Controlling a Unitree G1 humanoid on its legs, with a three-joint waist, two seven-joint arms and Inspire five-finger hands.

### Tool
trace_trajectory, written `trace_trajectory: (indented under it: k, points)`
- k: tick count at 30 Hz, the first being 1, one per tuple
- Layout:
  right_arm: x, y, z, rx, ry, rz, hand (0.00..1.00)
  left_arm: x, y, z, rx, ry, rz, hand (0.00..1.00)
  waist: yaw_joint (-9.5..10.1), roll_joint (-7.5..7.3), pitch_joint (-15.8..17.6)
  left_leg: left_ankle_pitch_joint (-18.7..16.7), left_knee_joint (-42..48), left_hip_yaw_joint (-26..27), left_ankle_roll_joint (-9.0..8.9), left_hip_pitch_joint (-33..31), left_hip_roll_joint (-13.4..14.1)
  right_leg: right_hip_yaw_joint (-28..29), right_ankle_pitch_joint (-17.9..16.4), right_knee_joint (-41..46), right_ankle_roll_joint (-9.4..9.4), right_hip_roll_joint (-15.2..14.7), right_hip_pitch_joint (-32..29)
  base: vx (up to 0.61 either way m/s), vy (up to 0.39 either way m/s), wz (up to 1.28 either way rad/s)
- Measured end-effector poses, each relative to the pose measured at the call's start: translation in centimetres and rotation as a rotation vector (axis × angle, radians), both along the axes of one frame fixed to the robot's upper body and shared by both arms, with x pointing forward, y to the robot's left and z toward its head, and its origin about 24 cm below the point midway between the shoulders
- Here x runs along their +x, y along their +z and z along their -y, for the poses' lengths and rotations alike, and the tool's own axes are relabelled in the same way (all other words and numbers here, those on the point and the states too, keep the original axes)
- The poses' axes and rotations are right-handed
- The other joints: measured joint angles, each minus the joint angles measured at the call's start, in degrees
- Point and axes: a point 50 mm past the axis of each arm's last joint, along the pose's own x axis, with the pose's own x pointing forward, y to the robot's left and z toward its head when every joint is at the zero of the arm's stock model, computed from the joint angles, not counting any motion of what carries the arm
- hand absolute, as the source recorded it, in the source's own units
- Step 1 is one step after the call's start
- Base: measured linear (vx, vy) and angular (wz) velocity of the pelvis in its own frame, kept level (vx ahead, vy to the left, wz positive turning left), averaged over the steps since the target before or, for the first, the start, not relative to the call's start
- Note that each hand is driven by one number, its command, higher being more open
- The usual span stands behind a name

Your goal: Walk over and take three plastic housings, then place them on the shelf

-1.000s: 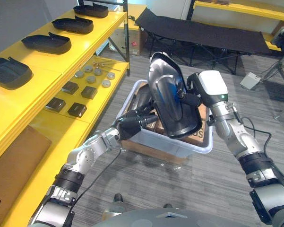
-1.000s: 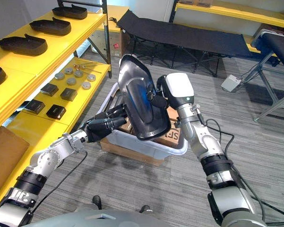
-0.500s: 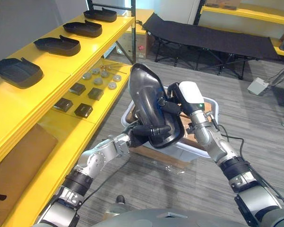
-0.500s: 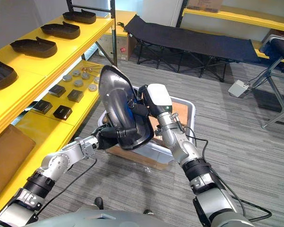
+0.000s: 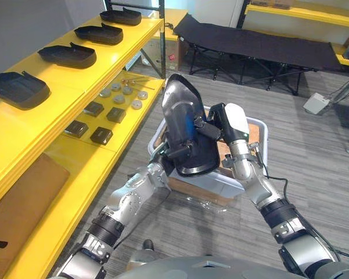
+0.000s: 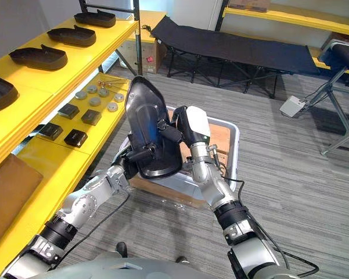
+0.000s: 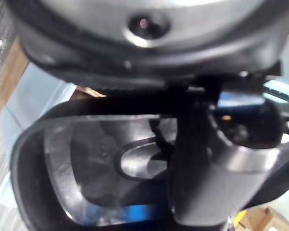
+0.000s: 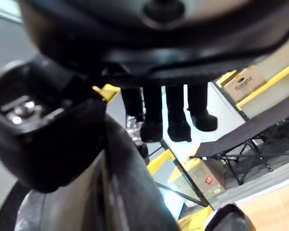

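Grips the housing [image 5: 184,116] on end above the bin [image 5: 262,139], long axis near vertical, with the right hand [image 5: 216,120] clamped on its right rim and the left hand [image 5: 177,153] curled round its lower rim. Likely needs swinging left to the shelf [image 5: 64,82], nearer the left hand, across open floor [image 5: 313,157].

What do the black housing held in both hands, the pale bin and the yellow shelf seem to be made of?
Black shell-shaped housing: moulded plastic with a glossy finish; it carries bright and bluish reflections.
Pale bin: probably translucent plastic; its thin wall looks milky grey with a rounded rim.
Yellow shelf: painted board or metal with a smooth, even coat; the look leaves open which.
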Motion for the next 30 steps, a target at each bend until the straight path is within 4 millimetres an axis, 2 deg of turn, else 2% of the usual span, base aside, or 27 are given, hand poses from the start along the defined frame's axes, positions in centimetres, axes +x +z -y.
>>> trace_trajectory:
  k: [6, 7, 10, 14, 16, 20, 26, 30]
  points:
    - [-0.9, -0.8, 0.0, 0.042, -0.023, -0.016, 0.00, -0.4, -0.4, -0.1, -0.057, 0.050, -0.016, 0.00, -0.04, 0.00, 0.00, -0.09, 0.00, 0.22, 0.00, 0.00, -0.08, 0.00, 0.00, 0.05, 0.00, -0.03, -0.18, 0.00, 0.000, 0.00]
    - [-0.9, -0.9, -0.1, 0.049, -0.024, -0.019, 1.00, -0.5, -0.5, -0.2, -0.060, 0.054, -0.015, 0.00, -0.06, 0.00, 0.00, -0.11, 0.00, 0.24, -0.02, 0.00, -0.06, 0.01, 0.00, 0.06, 0.00, -0.03, -0.19, 0.00, 0.000, -0.03]
    - [-1.5, -1.3, -0.4, 0.077, -0.014, -0.025, 1.00, -1.1, -1.0, -0.6, -0.083, 0.071, -0.012, 0.00, -0.14, 0.01, 0.00, -0.20, 0.00, 0.51, -0.04, 0.05, -0.03, 0.10, -0.01, 0.06, 0.00, -0.03, -0.30, 0.01, 0.002, -0.03]
    - [-2.6, -2.0, -0.9, 0.257, 0.018, -0.074, 1.00, -1.1, -1.0, -1.6, -0.114, 0.181, 0.030, 0.00, -0.11, 0.00, 0.00, -0.33, 0.00, 0.71, -0.10, 0.07, -0.01, 0.21, -0.05, 0.09, -0.03, -0.03, -0.70, 0.00, 0.002, -0.01]
    - [-3.8, -3.2, -1.6, 0.294, 0.104, -0.154, 1.00, -0.4, 0.3, -3.4, -0.158, 0.315, 0.119, 0.00, -0.24, -0.01, -0.01, -0.40, 0.00, 1.10, -0.15, 0.11, 0.09, 0.62, -0.08, 0.11, -0.08, 0.01, -0.93, 0.02, 0.009, -0.09]
    - [-5.4, -5.1, -2.6, 0.388, 0.160, -0.286, 1.00, 0.0, 3.7, -5.3, -0.121, 0.388, 0.331, 0.00, -0.10, 0.00, -0.01, -0.57, 0.01, 1.41, -0.15, 0.09, 0.12, 0.98, -0.12, 0.12, -0.11, -0.05, -1.15, 0.02, 0.007, -0.05]
    - [-6.1, -2.2, -4.2, 0.653, 0.347, -0.263, 1.00, -1.1, 6.5, -4.9, 0.019, 0.310, 0.565, 0.00, -0.15, 0.06, -0.06, -1.16, 0.43, 1.48, 0.06, 0.08, -0.22, 1.06, -0.13, 0.01, -0.07, -0.36, -1.03, 0.02, 0.010, 0.00]
    - [-6.8, -1.6, -4.4, 0.803, 0.394, -0.274, 1.00, -2.2, 6.3, -5.3, 0.175, 0.336, 0.619, 0.00, -0.33, 0.76, -0.66, -1.44, 0.44, 1.65, 0.29, 0.08, -0.49, 1.13, -0.10, -0.15, 0.04, -0.60, -1.02, 0.00, 0.000, 0.00]
